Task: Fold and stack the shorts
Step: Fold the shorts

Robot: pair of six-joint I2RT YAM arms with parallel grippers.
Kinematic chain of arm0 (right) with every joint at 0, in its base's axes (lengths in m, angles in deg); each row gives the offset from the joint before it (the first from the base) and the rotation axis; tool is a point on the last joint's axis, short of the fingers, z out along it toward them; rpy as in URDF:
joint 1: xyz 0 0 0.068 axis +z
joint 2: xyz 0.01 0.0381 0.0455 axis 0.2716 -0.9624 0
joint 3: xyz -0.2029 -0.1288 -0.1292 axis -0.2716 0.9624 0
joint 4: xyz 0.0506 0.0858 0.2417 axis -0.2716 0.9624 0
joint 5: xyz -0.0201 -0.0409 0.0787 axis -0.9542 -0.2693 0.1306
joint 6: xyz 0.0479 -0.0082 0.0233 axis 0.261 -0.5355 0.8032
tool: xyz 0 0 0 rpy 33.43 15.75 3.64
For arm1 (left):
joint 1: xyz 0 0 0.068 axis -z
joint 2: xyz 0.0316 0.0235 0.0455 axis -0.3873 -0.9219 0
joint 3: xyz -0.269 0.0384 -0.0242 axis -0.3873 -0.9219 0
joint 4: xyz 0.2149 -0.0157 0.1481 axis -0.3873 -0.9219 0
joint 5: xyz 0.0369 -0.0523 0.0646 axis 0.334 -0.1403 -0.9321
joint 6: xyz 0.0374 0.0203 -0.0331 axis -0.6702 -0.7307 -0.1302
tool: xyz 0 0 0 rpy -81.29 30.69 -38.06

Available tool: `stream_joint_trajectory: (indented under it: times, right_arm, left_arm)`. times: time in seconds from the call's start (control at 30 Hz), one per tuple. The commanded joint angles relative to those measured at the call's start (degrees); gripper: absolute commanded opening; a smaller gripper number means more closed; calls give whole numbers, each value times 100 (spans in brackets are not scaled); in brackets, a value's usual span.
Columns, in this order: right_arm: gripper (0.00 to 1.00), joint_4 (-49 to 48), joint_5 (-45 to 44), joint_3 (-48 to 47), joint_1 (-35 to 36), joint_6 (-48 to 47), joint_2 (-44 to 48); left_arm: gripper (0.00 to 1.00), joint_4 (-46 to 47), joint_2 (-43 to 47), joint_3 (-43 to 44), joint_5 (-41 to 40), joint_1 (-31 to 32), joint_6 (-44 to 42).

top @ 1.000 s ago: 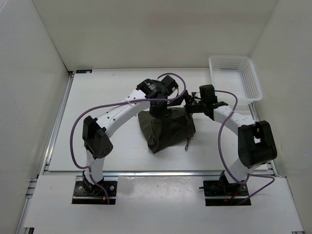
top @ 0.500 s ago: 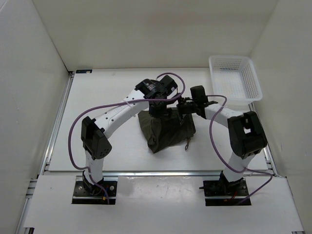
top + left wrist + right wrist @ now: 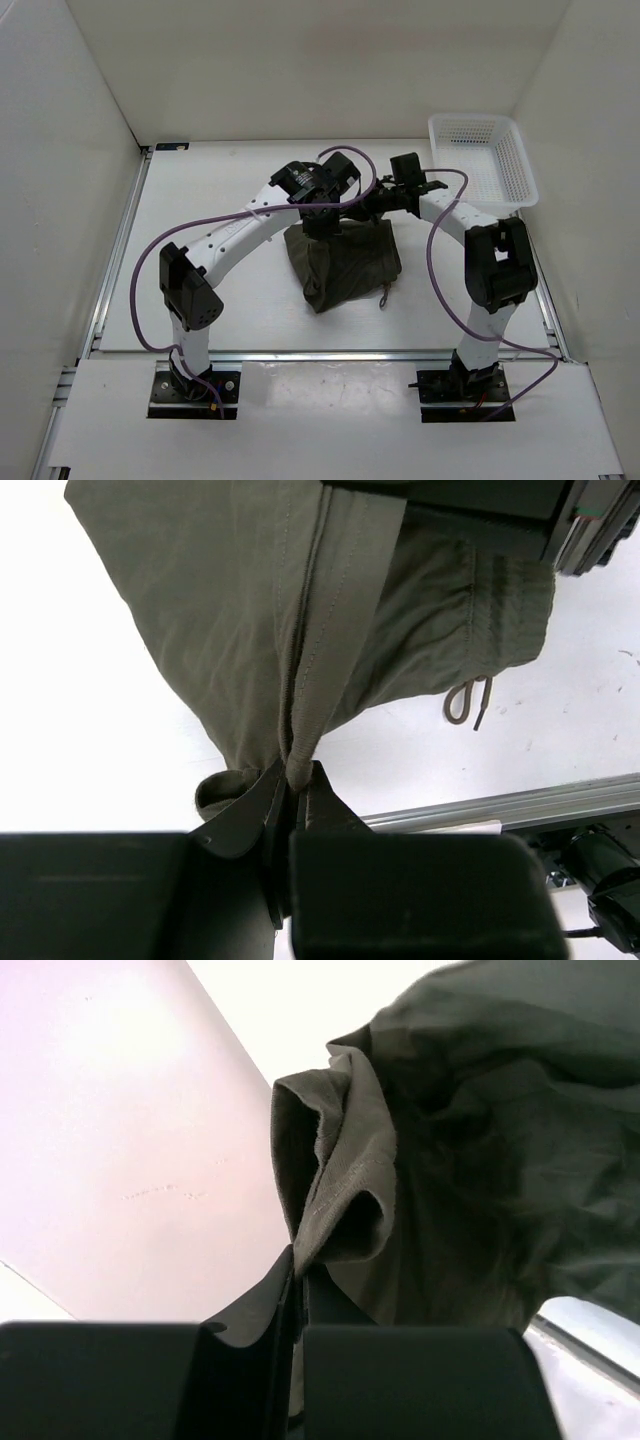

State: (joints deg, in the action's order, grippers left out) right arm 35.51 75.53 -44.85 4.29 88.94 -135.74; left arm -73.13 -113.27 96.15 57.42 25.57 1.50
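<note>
The dark olive-green shorts [image 3: 343, 265] lie bunched at the table's middle, their drawstring [image 3: 384, 295] trailing at the near right. My left gripper [image 3: 316, 226] is over their far left corner, shut on a fabric edge; the left wrist view shows the shorts [image 3: 300, 630] hanging from my left gripper [image 3: 297, 785], drawstring loop [image 3: 470, 698] to the right. My right gripper [image 3: 375, 212] is at the middle of the far edge, beside the left one. In the right wrist view, my right gripper [image 3: 299, 1272] is shut on a hemmed fold of the shorts [image 3: 480, 1160].
A white mesh basket [image 3: 483, 157] stands at the back right corner of the table. White walls close in the table at the back and sides. A metal rail [image 3: 320, 352] runs along the near edge, and another down the left side.
My right gripper has swung left and farther back to the middle of the shorts' far edge and shut on the fabric. The left gripper keeps its hold and has shifted slightly back.
</note>
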Motion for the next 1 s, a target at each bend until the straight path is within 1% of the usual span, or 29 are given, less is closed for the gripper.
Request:
stream_joint_trajectory:
  times: [0.0,0.17,0.2,0.3,0.4,0.47,0.67,0.83,0.97]
  right_arm:
    - [0,535,-193,-502,-115,-567,-33]
    - [0,860,-246,-976,-423,-1068,-86]
    - [0,913,-246,-1099,-423,-1069,-86]
    - [0,913,-246,-1100,-573,-1210,-86]
    - [0,992,-246,-1100,-731,-1341,-86]
    - [0,1045,-246,-1021,-897,-1394,-33]
    - [0,1273,-448,-810,-1231,-1860,213]
    - [0,1528,-755,-565,-1468,-2299,555]
    - [0,1581,-835,-257,-1697,-2580,976]
  left_arm:
    - [10,87,219,328,63,-19,56]
    - [10,140,-194,1013,291,-19,56]
    - [10,140,-386,1276,344,-19,-14]
    - [10,140,-685,1698,607,-19,-67]
    - [10,288,-932,1911,862,33,-68]
    - [10,420,-986,1911,1169,86,-120]
    - [10,737,-1407,1964,1513,253,-234]
    - [10,1010,-1609,1858,1987,306,-392]
    - [10,1010,-1601,1771,2049,306,-516]
